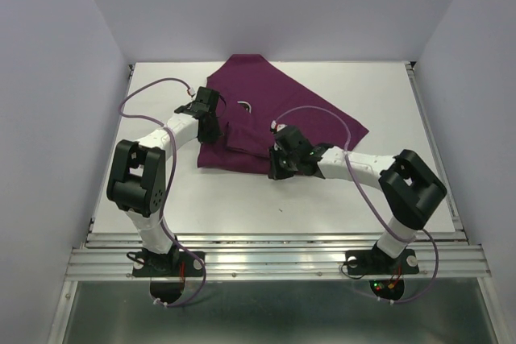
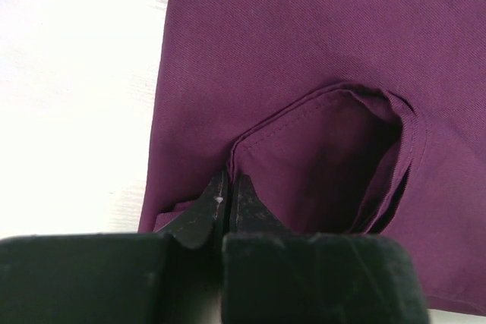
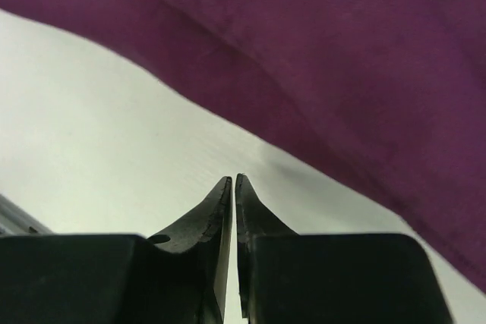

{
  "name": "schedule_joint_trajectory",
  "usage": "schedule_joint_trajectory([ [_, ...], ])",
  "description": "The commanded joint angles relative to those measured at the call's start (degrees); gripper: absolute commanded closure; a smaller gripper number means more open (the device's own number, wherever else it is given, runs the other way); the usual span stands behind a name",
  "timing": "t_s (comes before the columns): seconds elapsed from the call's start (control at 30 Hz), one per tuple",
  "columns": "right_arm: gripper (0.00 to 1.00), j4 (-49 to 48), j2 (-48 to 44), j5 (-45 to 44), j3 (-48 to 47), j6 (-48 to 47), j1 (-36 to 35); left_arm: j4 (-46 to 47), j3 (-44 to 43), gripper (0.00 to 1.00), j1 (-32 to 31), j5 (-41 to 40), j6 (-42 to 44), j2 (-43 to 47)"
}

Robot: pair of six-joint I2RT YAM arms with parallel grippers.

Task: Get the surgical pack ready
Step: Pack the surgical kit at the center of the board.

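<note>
Now | surgical pack [image 1: 258,86] corner points far | left pincer [image 2: 226,184] pinches fold | right pincer [image 3: 232,181] closed, empty

Top external sits high behind the arm bases [image 1: 169,263], looks down and forward, takes in the whole tabletop [image 1: 322,199]. Left wrist looks close past the left pincer [image 2: 225,191] onto the surgical pack [image 2: 304,51]. Right wrist, low and very near, looks past the right pincer [image 3: 233,187] at the pack's edge and tabletop. All share the pack.
</note>
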State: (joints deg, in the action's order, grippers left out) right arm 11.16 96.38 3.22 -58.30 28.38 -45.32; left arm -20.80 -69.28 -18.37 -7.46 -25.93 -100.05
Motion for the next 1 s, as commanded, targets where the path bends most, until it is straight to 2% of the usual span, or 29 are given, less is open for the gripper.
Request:
schedule_joint_trajectory([
  [0.0, 0.9, -1.4, 2.32, -2.61, -4.36, 1.59, 0.76, 1.81, -2.35, 1.0, -0.09, 0.26, 0.71, 0.29],
  [0.13, 0.95, -1.14, 5.3, -5.5, -6.64, 3.08, 0.76, 1.72, -2.53, 1.0, 0.0, 0.43, 0.8, 0.29],
  [0.37, 0.97, -0.7, 7.24, -11.74, -9.72, 4.49, 0.76, 1.64, -2.71, 1.0, -0.09, 0.43, 0.97, 0.29],
  [0.73, 0.97, -1.66, 10.58, -30.46, -17.54, -0.25, 0.76, 1.29, -2.97, 1.0, -0.09, 0.61, 1.32, 0.56],
  [0.83, 0.97, -1.67, 12.08, -33.1, -20.7, -1.31, 2.86, 1.37, -2.88, 1.0, 0.0, 0.78, 1.41, 0.47],
  [0.97, 0.96, -2.02, 11.82, -31.88, -22.64, -1.14, 6.29, 1.29, -2.88, 1.0, -0.09, 0.87, 1.5, 0.64],
])
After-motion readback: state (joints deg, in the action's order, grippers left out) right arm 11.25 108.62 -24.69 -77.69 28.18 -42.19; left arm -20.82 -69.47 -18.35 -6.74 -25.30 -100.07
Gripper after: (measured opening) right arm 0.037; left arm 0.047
